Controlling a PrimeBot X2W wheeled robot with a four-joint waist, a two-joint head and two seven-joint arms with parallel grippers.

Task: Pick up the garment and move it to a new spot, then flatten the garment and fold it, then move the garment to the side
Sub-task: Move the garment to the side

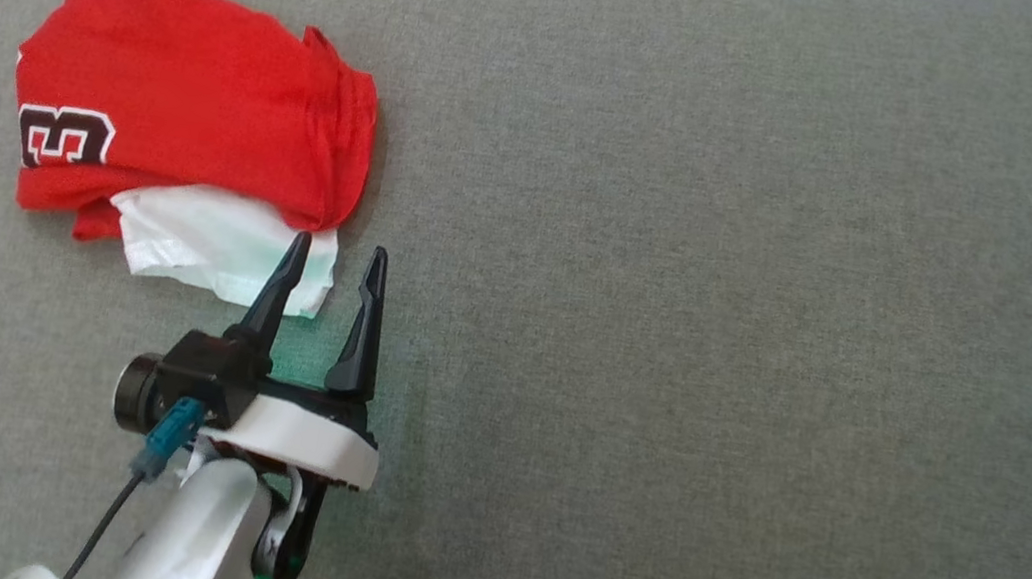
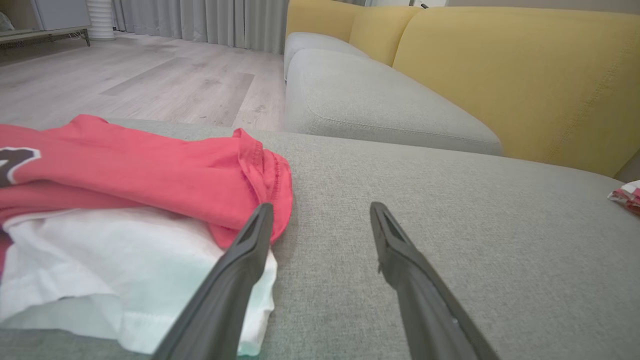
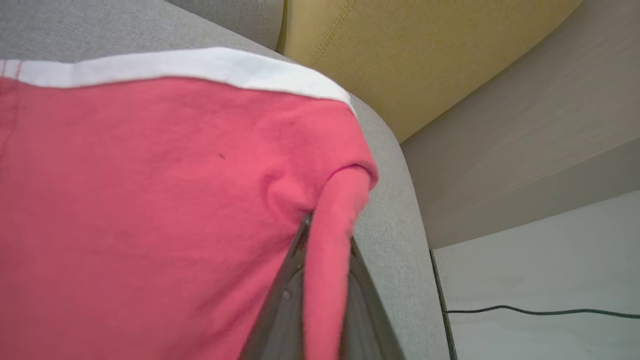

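Two red garments lie on the grey cushion (image 1: 662, 401): a folded jersey (image 1: 190, 97) near its left edge and, far right, the garment (image 3: 150, 200), with wide bare fabric between them. The left gripper (image 1: 340, 248) stands wide open beside the jersey's white corner, one finger over it. The right gripper (image 3: 327, 237) pinches a fold of the garment near the cushion's rim.

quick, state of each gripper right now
left gripper: open, holding nothing
right gripper: shut on the red garment
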